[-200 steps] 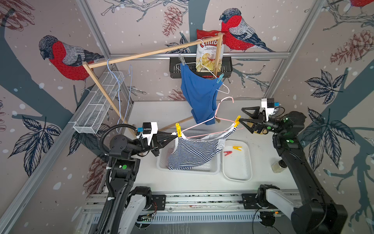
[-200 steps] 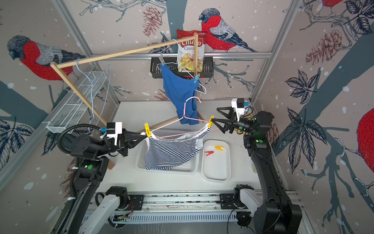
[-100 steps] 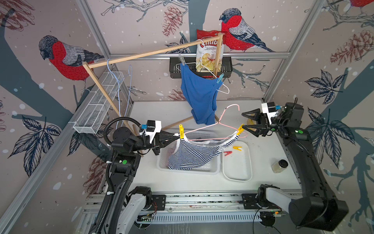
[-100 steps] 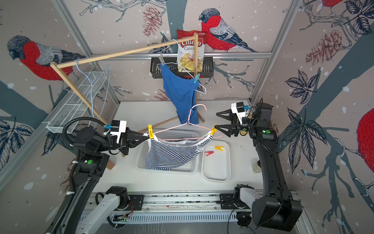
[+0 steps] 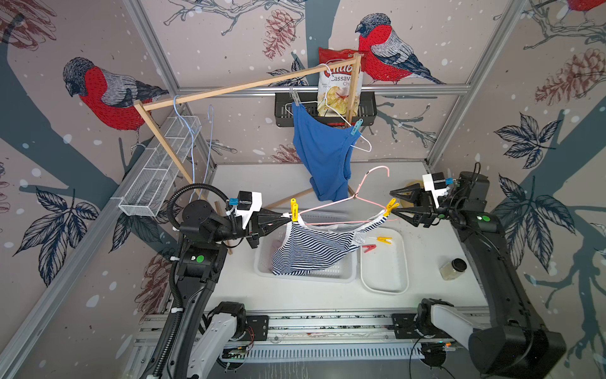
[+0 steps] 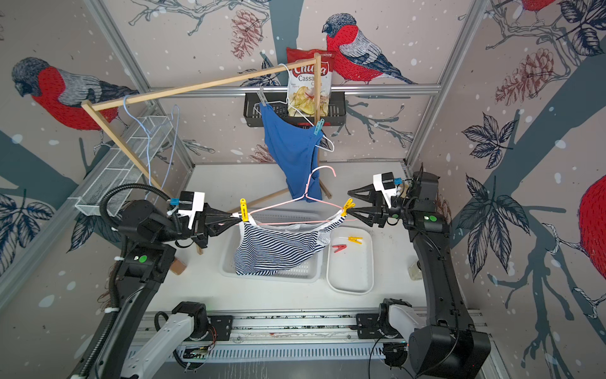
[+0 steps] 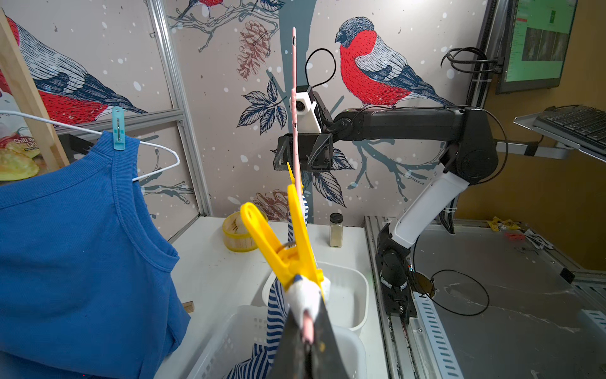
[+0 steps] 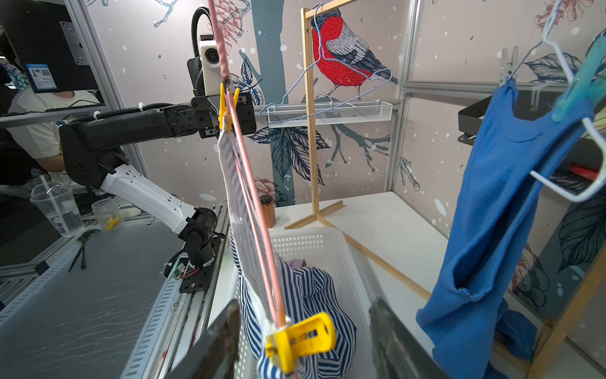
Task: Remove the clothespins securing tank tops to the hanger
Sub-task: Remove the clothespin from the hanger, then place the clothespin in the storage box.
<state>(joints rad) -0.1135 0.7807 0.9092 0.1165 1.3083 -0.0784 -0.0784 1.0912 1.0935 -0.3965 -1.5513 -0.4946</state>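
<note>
Your left claw [image 5: 284, 216] is clamped shut on one end of the pink hanger [image 5: 328, 205], so hold it steady. The right claw [image 5: 395, 206] stands open with its jaws either side of the yellow clothespin [image 8: 303, 336], not yet touching it. That pin holds the striped tank top [image 5: 311, 249] at the hanger's other end. Line the jaws across the pin's two tail levers, not its nose, and squeeze squarely so it opens rather than twisting on the wire.

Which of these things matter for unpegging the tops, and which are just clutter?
Job: pink hanger, striped tank top, yellow clothespins, blue tank top, teal clothespin, grey clothespin, white tray with loose pins.
Lying about: chip bag, spice jar, wire basket.
</note>
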